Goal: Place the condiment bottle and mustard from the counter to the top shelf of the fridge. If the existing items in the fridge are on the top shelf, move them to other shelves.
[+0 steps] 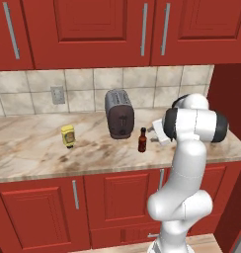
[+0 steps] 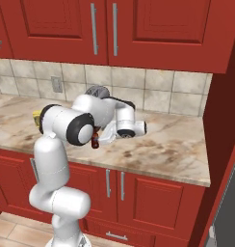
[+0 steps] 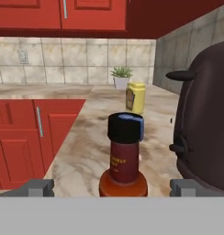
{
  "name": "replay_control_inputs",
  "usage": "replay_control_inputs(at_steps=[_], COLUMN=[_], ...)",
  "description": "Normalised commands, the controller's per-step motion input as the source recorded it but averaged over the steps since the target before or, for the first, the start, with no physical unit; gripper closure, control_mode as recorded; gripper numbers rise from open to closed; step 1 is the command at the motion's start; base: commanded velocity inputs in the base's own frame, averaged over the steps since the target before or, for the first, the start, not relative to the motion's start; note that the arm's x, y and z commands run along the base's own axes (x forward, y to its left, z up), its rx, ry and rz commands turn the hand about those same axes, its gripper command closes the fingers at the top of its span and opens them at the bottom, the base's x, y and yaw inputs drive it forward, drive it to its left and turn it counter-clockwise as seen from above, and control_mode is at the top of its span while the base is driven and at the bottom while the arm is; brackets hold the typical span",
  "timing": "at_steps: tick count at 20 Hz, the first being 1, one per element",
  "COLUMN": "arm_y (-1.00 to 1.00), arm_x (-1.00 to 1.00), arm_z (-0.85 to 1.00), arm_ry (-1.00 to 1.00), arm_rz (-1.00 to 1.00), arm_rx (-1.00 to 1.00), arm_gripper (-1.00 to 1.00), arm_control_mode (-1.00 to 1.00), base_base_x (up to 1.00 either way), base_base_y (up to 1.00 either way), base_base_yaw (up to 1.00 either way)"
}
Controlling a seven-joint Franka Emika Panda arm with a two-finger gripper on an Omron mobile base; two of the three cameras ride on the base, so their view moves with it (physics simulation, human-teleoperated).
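Note:
The condiment bottle (image 1: 142, 140), slim and dark brown-red, stands upright on the counter (image 1: 33, 153) just right of the toaster. My gripper (image 1: 153, 135) is level with it on its right side, open. In the hand view the condiment bottle (image 3: 123, 160) rises close in front, centred between the two spread fingertips (image 3: 38, 187), with a gap on each side. The mustard (image 1: 68, 136), squat and yellow, stands further left on the counter and shows beyond the bottle as the mustard (image 3: 136, 97) in the hand view. A grey strip of the fridge (image 2: 231, 212) borders the right base view.
A dark grey toaster (image 1: 119, 113) stands right beside the bottle, and the toaster (image 3: 203, 119) looms close on the right of the hand view. A small potted plant (image 3: 120, 76) sits by the tiled wall. Red wall cabinets (image 1: 93, 29) hang above the counter.

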Motion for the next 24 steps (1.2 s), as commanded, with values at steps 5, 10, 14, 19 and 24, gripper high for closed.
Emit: replay_control_inputs(at_steps=[5, 10, 14, 19, 24], arm_y=[0.05, 0.06, 0.11, 0.06, 0.04], arm_x=[0.00, 0.02, 0.11, 0.10, 0.06], arm_z=[-0.04, 0.00, 0.00, 0.00, 0.00], arm_ry=[0.00, 0.00, 0.00, 0.00, 0.00], arm_rz=[0.00, 0.00, 0.00, 0.00, 0.00], arm_rx=[0.01, 0.01, 0.01, 0.00, 0.00], arm_gripper=[-1.00, -1.00, -1.00, -1.00, -1.00], arm_control_mode=[-1.00, -1.00, -1.00, -1.00, -1.00], base_base_x=[0.00, 0.00, 0.00, 0.00, 0.00], base_base_y=[0.00, 0.00, 0.00, 0.00, 0.00], base_base_yaw=[0.00, 0.00, 0.00, 0.00, 0.00])
